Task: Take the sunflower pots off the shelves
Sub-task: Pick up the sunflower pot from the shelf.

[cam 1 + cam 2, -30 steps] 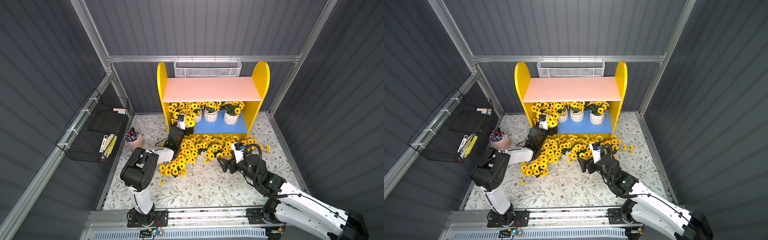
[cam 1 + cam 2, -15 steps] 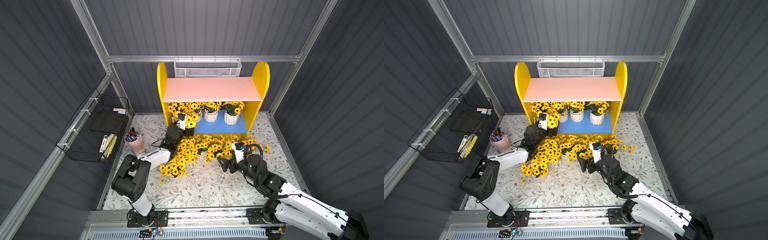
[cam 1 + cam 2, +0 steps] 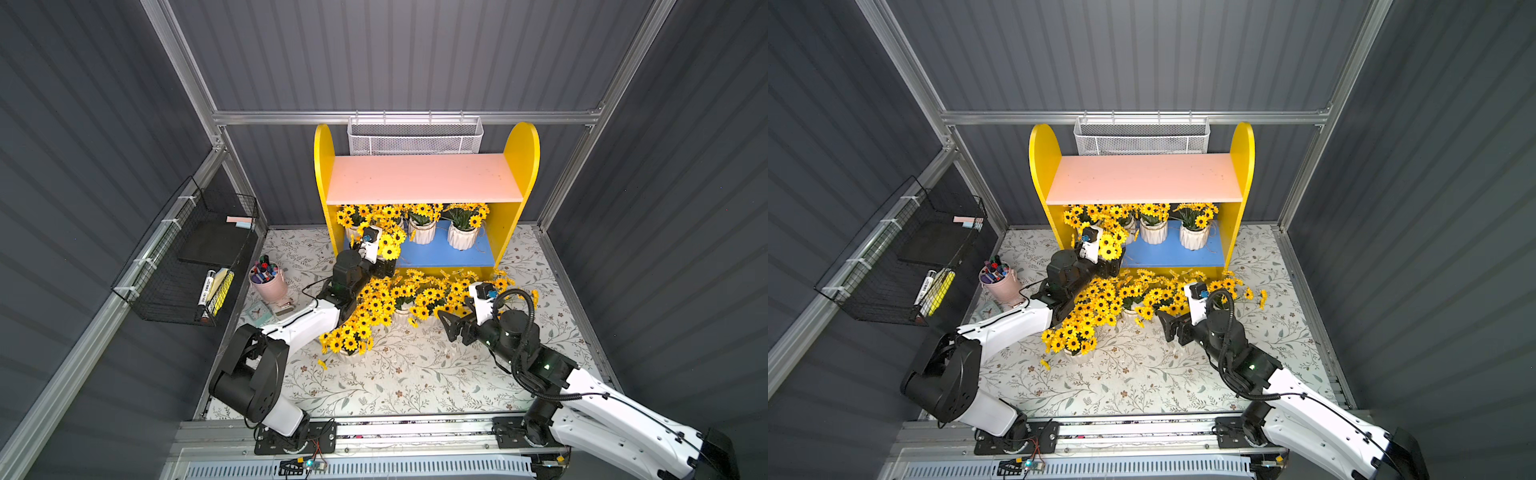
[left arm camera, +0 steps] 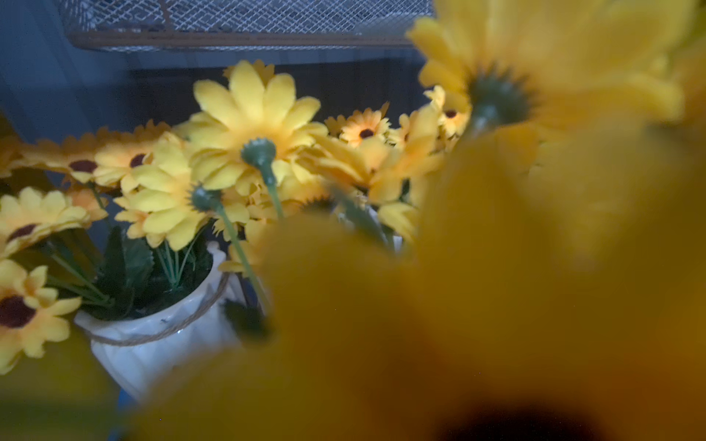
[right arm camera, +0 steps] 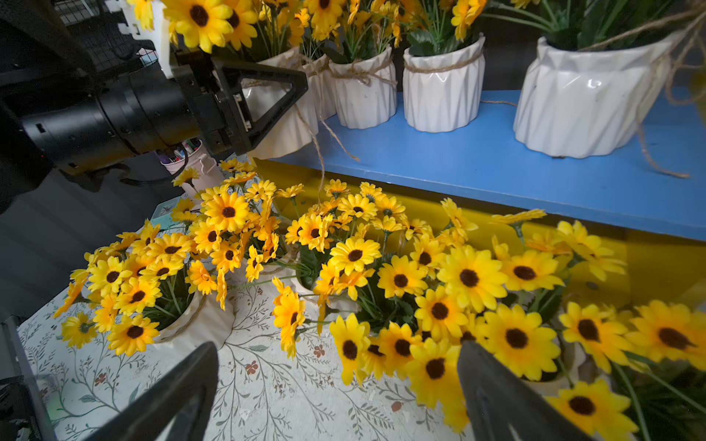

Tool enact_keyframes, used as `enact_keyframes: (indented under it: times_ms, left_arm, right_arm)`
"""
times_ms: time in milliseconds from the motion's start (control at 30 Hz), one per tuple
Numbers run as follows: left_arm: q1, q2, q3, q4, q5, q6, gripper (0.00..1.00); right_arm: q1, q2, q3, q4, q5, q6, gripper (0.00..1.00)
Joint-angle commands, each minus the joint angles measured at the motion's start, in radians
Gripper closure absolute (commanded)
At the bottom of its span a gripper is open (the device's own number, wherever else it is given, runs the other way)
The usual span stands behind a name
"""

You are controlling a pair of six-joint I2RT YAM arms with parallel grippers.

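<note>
where ribbed white sunflower pots [image 5: 443,95] crowd, right gripper [image 3: 449,328] gapes empty; left gripper [image 3: 384,268]: cannot tell.

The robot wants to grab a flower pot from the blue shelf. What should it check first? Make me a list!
1. Jaws of the left tool wide at the left-end pot on the blue board: ok.
2. That pot between both jaws: cannot tell, one side is hidden.
3. No snags: not ok, twine dangles off the board beside that pot.
4. Is the right tool open, empty, away from the shelf: ok.
5. Bare mat to set down on, nearer the robot than the floor pots: ok.
</note>
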Motion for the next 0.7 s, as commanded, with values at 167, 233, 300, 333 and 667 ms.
enact_keyframes:
  times_ms: [167,233,300,333,667]
  left_arm:
    - [-0.059,-0.13,-0.003,0.006,-0.009,-0.007,1.0]
    - [-0.112,-0.176,-0.024,-0.027,-0.022,0.023,1.0]
    - [-0.18,-0.234,-0.047,-0.086,-0.065,0.06,1.0]
    - [-0.212,-0.266,-0.073,-0.093,-0.084,0.068,1.0]
    - [-0.549,-0.543,-0.359,-0.204,-0.295,-0.01,1.0]
  right_arm:
    - [-0.02,-0.03,-0.012,-0.015,0.053,0.006,0.01]
    - [-0.041,-0.024,0.003,-0.053,0.072,0.028,0.01]
    - [-0.075,-0.014,0.031,-0.106,0.075,0.059,0.01]
    - [-0.1,-0.011,0.044,-0.132,0.065,0.075,0.01]
    - [-0.269,-0.097,0.112,-0.256,-0.007,0.117,0.01]
